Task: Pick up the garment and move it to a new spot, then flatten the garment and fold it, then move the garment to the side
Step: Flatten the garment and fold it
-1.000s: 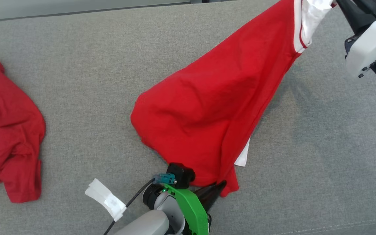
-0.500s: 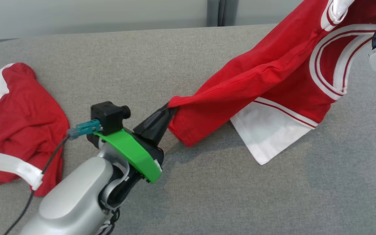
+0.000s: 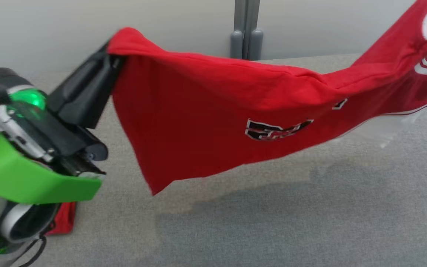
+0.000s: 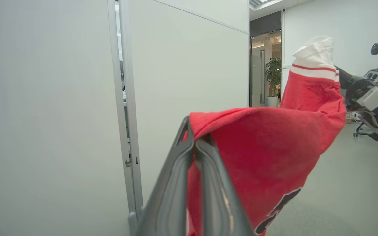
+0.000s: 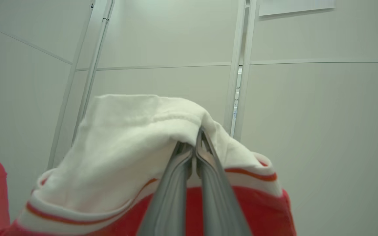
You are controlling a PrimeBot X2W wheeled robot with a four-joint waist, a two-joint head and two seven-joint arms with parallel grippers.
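Above the grey table (image 3: 272,222) the limp, seemingly light garment (image 3: 198,111) sags between left gripper (image 3: 108,61) and right gripper (image 5: 196,144), both pinching its edges, sensible holds

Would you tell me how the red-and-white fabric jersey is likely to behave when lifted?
Probably floppy: the red-and-white fabric jersey sags between the left end effector and right end effector. Likely light: pinched edges alone carry it. It hangs free below, so may swing.

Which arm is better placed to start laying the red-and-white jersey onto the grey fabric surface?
Probably the left gripper: it pinches the red-and-white jersey at its hem, whose corner hangs nearest the grey fabric surface.
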